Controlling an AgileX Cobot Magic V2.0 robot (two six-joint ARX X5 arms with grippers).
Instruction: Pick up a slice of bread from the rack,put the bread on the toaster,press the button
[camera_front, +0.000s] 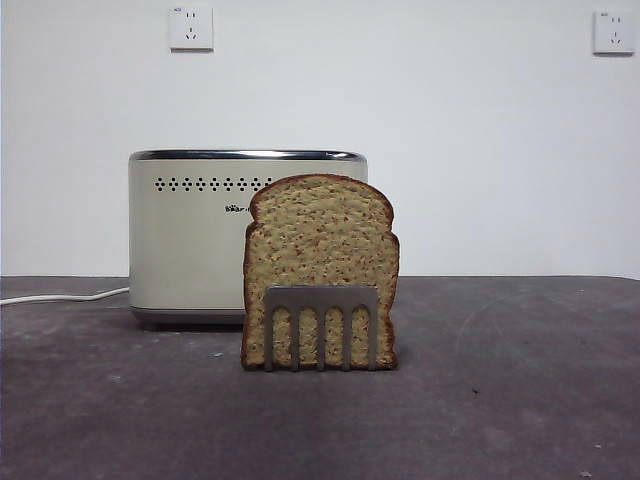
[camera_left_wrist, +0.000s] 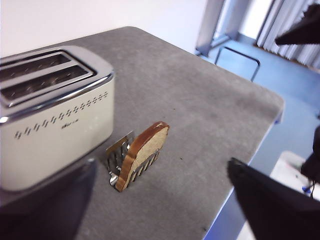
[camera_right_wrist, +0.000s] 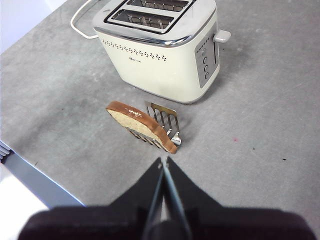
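The slice of bread (camera_front: 320, 262) stands upright in the grey rack (camera_front: 321, 325), in front of the cream-white toaster (camera_front: 190, 235). Neither gripper shows in the front view. In the left wrist view my left gripper (camera_left_wrist: 160, 200) is open, its jaws wide apart, above and apart from the bread (camera_left_wrist: 145, 150), the rack (camera_left_wrist: 119, 155) and the toaster (camera_left_wrist: 55, 115). In the right wrist view my right gripper (camera_right_wrist: 163, 167) is shut and empty, a short way from the bread (camera_right_wrist: 140, 125) and rack (camera_right_wrist: 165, 120). The toaster (camera_right_wrist: 160, 47) shows both slots empty and its side lever up.
A white power cord (camera_front: 60, 296) runs left from the toaster. The grey table's edge (camera_left_wrist: 265, 130) lies well away from the rack. Two wall sockets (camera_front: 191, 28) sit on the white wall behind.
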